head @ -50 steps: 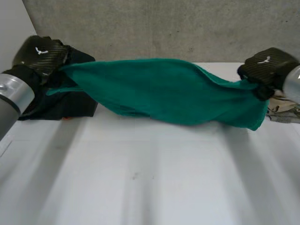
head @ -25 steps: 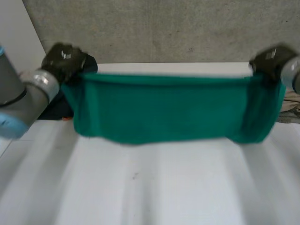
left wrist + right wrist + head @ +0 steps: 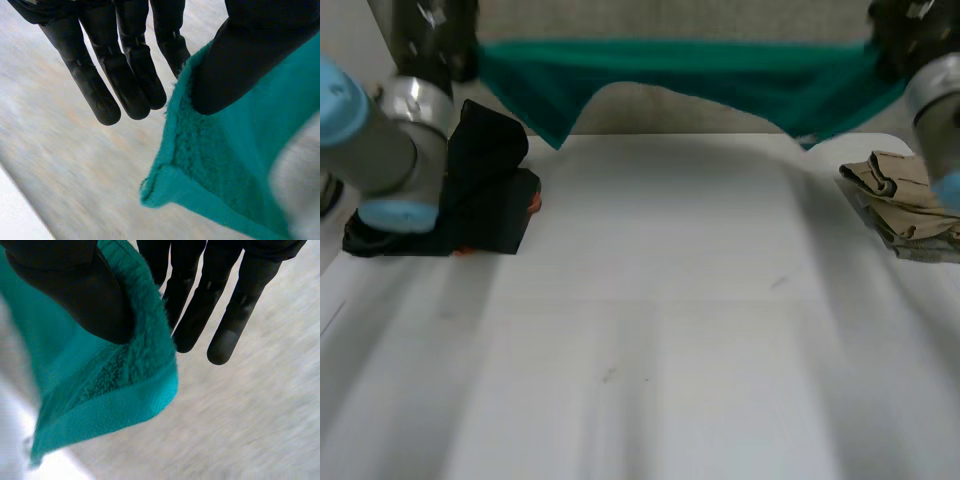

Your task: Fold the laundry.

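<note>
Head view: the green towel (image 3: 720, 80) hangs stretched in the air above the table's (image 3: 650, 330) far edge, with the left hand (image 3: 435, 30) and right hand (image 3: 910, 25) raised high at its ends. Its hanging corners could land bunched, or brush the black clothes (image 3: 480, 190) at the left.

Left wrist view: the thumb pinches a towel corner against straight fingers, a shallow hold that may slip.

Right wrist view: the right hand pinches its corner likewise.
</note>
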